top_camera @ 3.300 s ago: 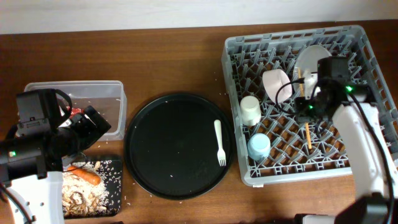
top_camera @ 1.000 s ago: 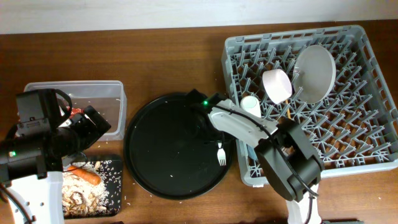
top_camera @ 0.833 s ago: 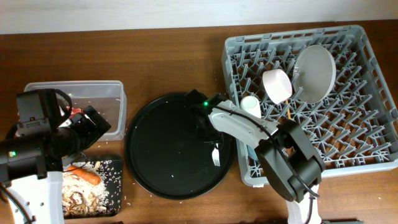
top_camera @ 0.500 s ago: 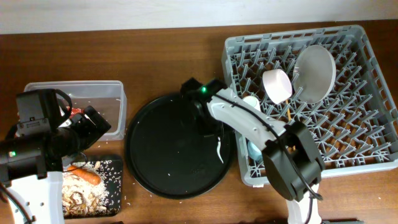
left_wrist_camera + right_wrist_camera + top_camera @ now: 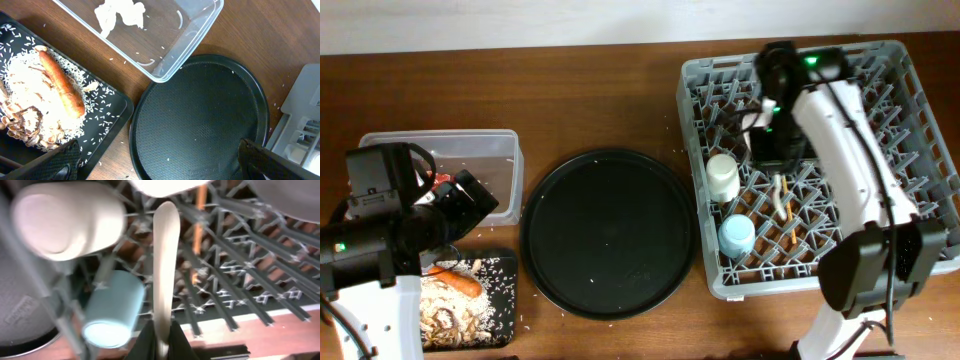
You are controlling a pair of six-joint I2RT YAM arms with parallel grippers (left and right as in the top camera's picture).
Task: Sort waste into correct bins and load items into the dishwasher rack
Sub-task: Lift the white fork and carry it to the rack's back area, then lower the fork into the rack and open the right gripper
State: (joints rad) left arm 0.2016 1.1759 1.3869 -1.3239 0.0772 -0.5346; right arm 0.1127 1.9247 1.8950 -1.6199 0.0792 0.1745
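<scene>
Findings, right arm first. The dishwasher rack (image 5: pixel 920 120) lies directly beneath the right gripper (image 5: pixel 160 337). Its fingers are pressed together towards the tined end of the white plastic fork (image 5: pixel 164 260), with no gap visible beside the handle.

Key relation: the fork's long axis runs straight out ahead of the fingers, in line with them. It hangs above the pegs and does not appear to rest on them, though the blur in the wrist view prevents certainty. To one side of the fingers sit the cream cup (image 5: pixel 67 220) and, nearer, the light blue cup (image 5: pixel 112 310). To the other side, further ahead, a thin wooden chopstick (image 5: pixel 200 200) lies in the lattice. The fork's far end reaches close under a pale rounded item, probably the bowl.

Judgement: release calls for lowering the fork along the open channel between the cups and the chopstick, so that it settles between peg rows.

The left gripper (image 5: pixel 155 162) is well away from the rack. Its fingers are spread wide and empty to the left of the round black tray (image 5: pixel 200 125).
</scene>
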